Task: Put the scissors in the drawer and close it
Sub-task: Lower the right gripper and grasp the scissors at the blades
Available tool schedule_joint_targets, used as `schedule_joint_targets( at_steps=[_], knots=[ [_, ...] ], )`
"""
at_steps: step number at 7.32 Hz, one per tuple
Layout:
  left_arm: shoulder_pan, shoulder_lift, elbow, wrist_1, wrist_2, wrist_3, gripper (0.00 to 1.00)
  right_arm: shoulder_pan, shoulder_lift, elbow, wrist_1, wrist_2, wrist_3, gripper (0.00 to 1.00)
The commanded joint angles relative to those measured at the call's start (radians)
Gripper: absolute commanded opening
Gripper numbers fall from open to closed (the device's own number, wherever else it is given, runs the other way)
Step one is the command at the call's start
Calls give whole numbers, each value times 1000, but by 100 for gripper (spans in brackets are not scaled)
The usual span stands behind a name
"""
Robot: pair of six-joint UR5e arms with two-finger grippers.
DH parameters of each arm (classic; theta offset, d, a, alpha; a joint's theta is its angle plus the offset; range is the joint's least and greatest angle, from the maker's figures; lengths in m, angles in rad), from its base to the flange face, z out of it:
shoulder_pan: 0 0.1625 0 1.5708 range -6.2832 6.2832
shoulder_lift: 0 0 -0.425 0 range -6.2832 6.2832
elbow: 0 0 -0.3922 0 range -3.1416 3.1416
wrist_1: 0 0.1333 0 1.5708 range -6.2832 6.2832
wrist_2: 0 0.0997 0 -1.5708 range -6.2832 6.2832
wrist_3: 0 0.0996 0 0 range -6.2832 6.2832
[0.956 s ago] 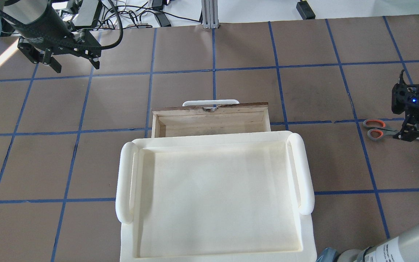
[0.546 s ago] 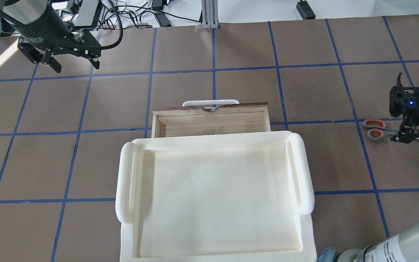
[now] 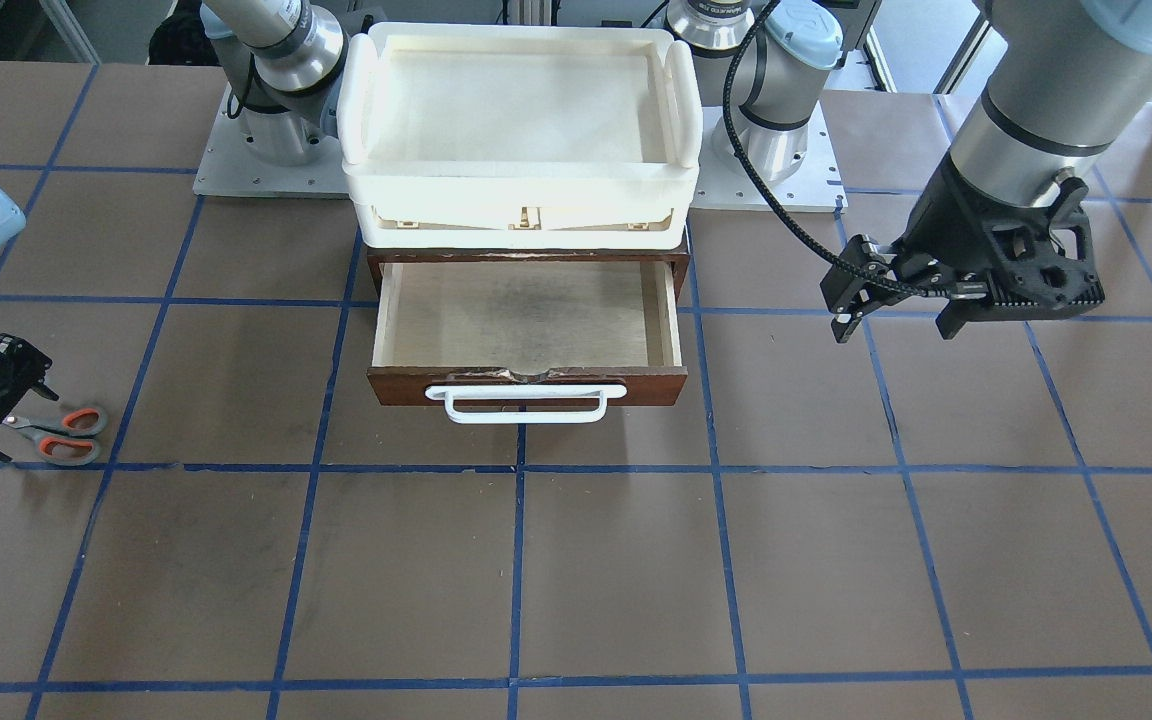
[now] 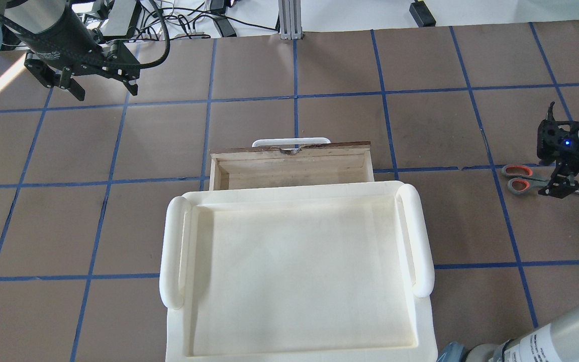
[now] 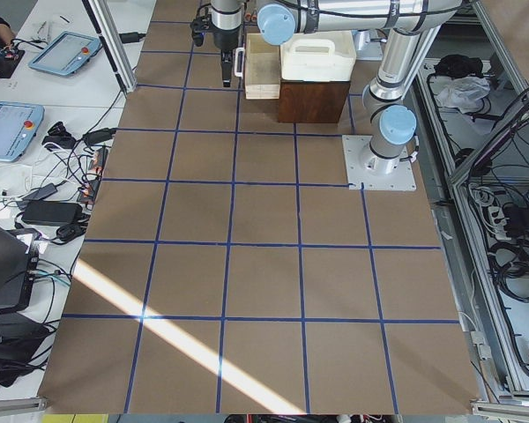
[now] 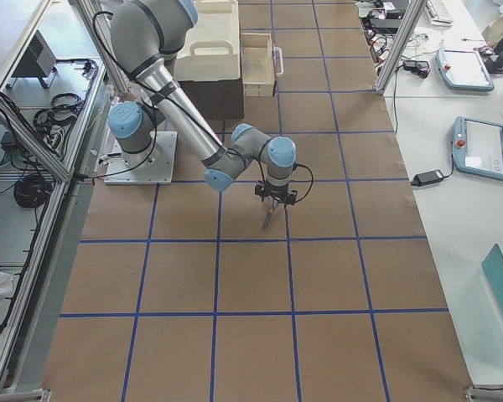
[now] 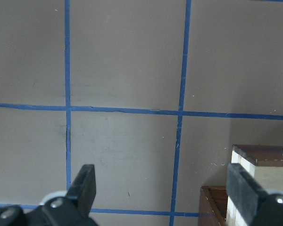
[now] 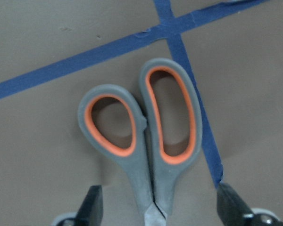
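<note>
The scissors [image 4: 520, 178] lie flat on the table at the far right, grey handles with orange linings pointing toward the drawer. They also show in the front view [image 3: 61, 436] and the right wrist view [image 8: 146, 136]. My right gripper [image 4: 562, 188] is open, low over them, its fingers [image 8: 92, 207] straddling the shanks near the pivot; the blades are partly hidden under it. The dark brown drawer [image 4: 289, 151] stands pulled out and empty, with its white handle [image 3: 526, 405]. My left gripper [image 4: 104, 92] is open and empty, held high at the far left; it also shows in the front view [image 3: 894, 330].
A cream-white plastic tray [image 4: 422, 241] sits on top of the brown cabinet, behind the open drawer. The drawer's corner shows at the lower right of the left wrist view [image 7: 259, 162]. Blue tape lines grid the brown table.
My right gripper has shifted slightly toward the scissors' handles and stays open over them. The scissors, drawer and left arm have not moved.
</note>
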Motion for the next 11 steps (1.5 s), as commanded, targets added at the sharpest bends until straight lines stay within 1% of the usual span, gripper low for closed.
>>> schedule_joint_targets(
  at_steps=[1, 3, 4, 6, 7, 8, 10, 11],
  knots=[
    [0, 1, 0, 1, 0, 0, 100, 2, 4, -1, 15, -5, -8, 85],
    [0, 1, 0, -1, 0, 2, 100, 0, 5, -1, 35, -8, -4, 82],
    [0, 1, 0, -1, 2, 2, 100, 0, 7, -1, 41, -8, -7, 82],
    [0, -1, 0, -1, -1, 3, 100, 0, 7, -2, 43, -10, -8, 74],
    [-2, -4, 0, -1, 0, -4, 100, 0, 7, -5, 41, -16, -7, 66],
    [-2, -1, 0, -1, -1, 2, 100, 0, 7, -8, 34, -48, -5, 45],
    [0, 1, 0, 1, 0, 3, 100, 0, 8, -8, 38, -57, -2, 21],
    [0, 1, 0, 1, 0, 5, 100, 0, 8, -8, 43, -57, -1, 17]
  ],
)
